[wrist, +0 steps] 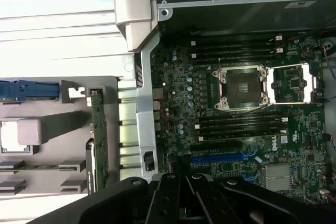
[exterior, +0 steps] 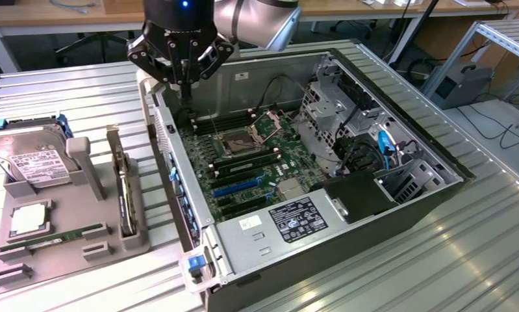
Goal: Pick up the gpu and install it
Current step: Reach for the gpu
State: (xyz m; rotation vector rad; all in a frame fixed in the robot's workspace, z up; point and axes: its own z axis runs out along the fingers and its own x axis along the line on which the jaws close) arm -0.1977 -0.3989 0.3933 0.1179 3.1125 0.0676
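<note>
The gpu [exterior: 126, 195] stands on edge in a slot of the grey holder [exterior: 69, 250] at the exterior view's left, its green board and silver end bracket showing. From the wrist view the gpu [wrist: 98, 135] is a thin green strip beside the computer case's wall. My gripper [exterior: 186, 83] hangs above the far left corner of the open computer case [exterior: 268, 234], well away from the card. Its fingers are shut with nothing between them. The gripper's black linkages [wrist: 181, 198] lie over the motherboard's edge in the wrist view.
The motherboard [exterior: 241, 162] lies open with a blue slot [wrist: 220, 157] and a bare processor socket [wrist: 242, 87]. A silver hard drive [exterior: 30, 156] and a narrow memory stick [exterior: 56, 235] also sit in the holder. Cables and drive cages [exterior: 363, 149] crowd the case's right side.
</note>
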